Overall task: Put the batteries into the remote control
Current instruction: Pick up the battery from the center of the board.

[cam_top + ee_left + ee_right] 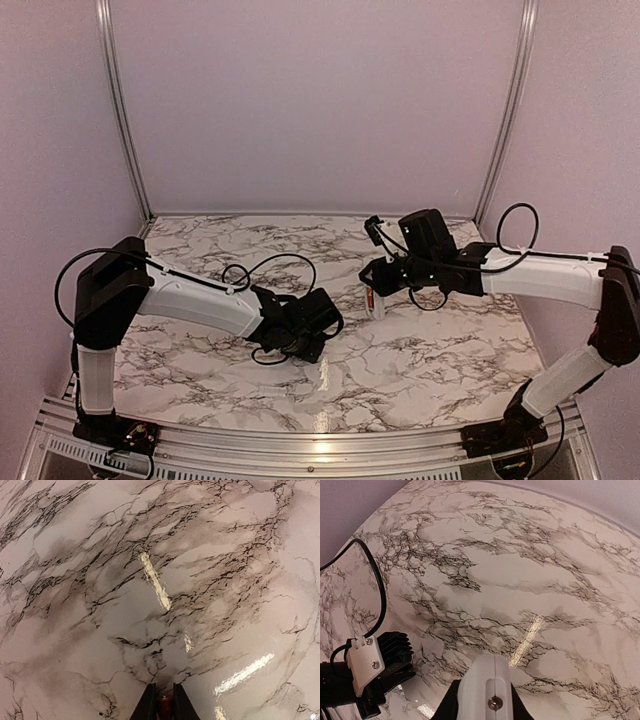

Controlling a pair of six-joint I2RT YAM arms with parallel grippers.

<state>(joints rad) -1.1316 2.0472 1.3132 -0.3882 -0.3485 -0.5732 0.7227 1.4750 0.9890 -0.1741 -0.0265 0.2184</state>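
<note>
In the left wrist view a small orange-red battery (165,703) with a pale end sits pinched between my left gripper's (165,700) black fingers, just above the marble table. From above, that gripper (312,346) hangs low over the table's middle. My right gripper (487,700) is shut on the white remote control (489,685), whose rounded end with a small screw sticks out past the fingers. In the top view the remote (377,306) hangs downward from the right gripper (376,288), lifted off the table, with an orange-red patch on its side. That patch is another battery, in the remote's slot.
The marble table (440,370) is walled by pale panels at the back and sides. Black cables loop off both arms (270,268). The left arm's black body (375,675) shows at the lower left of the right wrist view, close to the remote.
</note>
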